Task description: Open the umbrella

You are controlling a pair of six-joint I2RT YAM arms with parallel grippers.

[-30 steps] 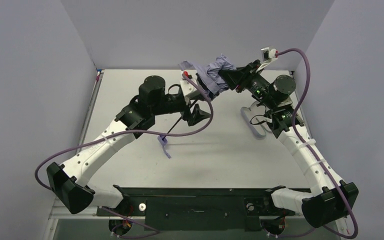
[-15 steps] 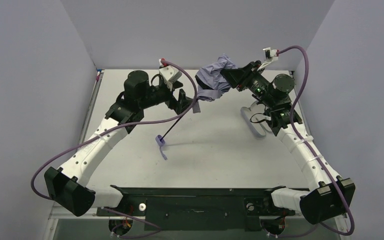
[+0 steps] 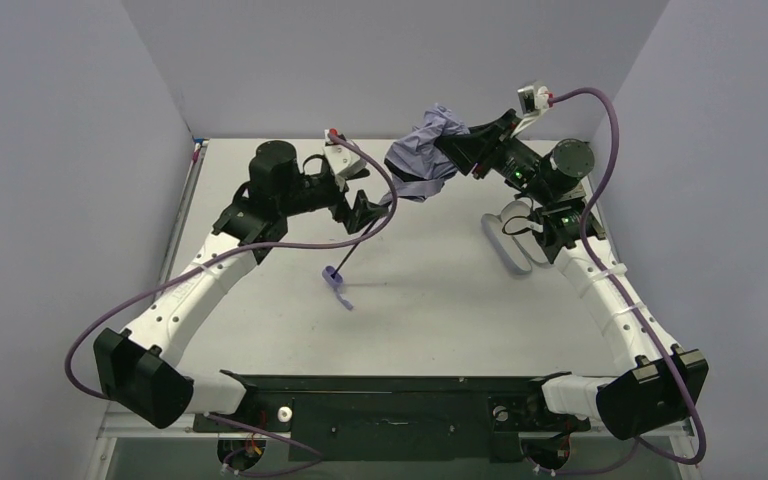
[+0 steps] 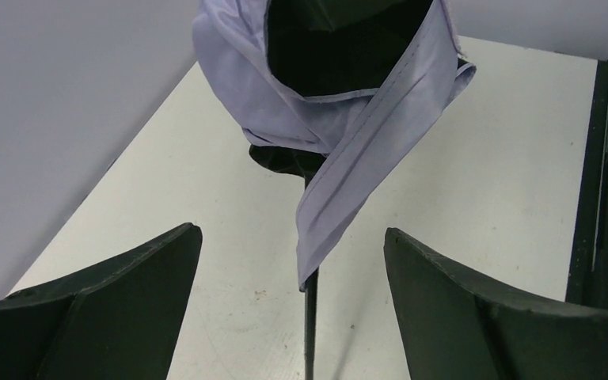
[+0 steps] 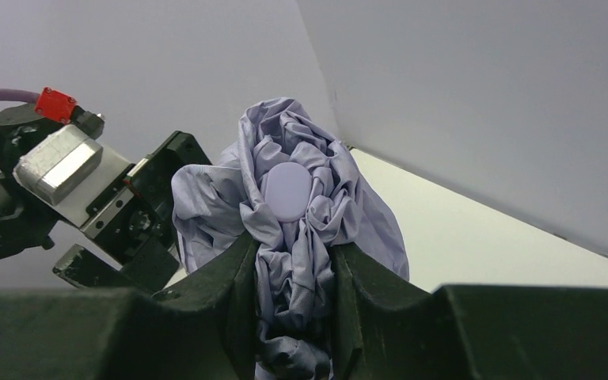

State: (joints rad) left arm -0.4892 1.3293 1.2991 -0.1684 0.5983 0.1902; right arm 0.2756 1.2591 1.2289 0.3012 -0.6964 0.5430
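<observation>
I'm looking at the umbrella (image 3: 415, 160) slanting through the air over the far half of the table (image 3: 440, 300). Its long axis is running from high at the far right down toward the near left. The canopy (image 5: 285, 229) end is pointing up and back at the right arm, and the handle (image 3: 338, 285) end is pointing down at the tabletop. I cannot tell whether the handle is touching the surface.

The canopy is soft, crumpled lavender cloth, bunched into folds, with a smooth oval cap (image 5: 286, 192) at its crown. From the left wrist it is hanging as a loose, stitched flap with a black lining showing inside. The shaft (image 3: 355, 250) is a thin, straight black rod, and the handle is a small lavender piece at its low end.

The right gripper (image 5: 293, 301) is pinching the bunched canopy just below the cap, its jaws partly closed with cloth squeezed between them. The left gripper (image 4: 291, 231) is standing wide open and gripping nothing. The shaft (image 4: 310, 332) is passing between its fingers (image 4: 127, 277), touching neither, and the canopy flap is dangling just beyond the tips.
</observation>
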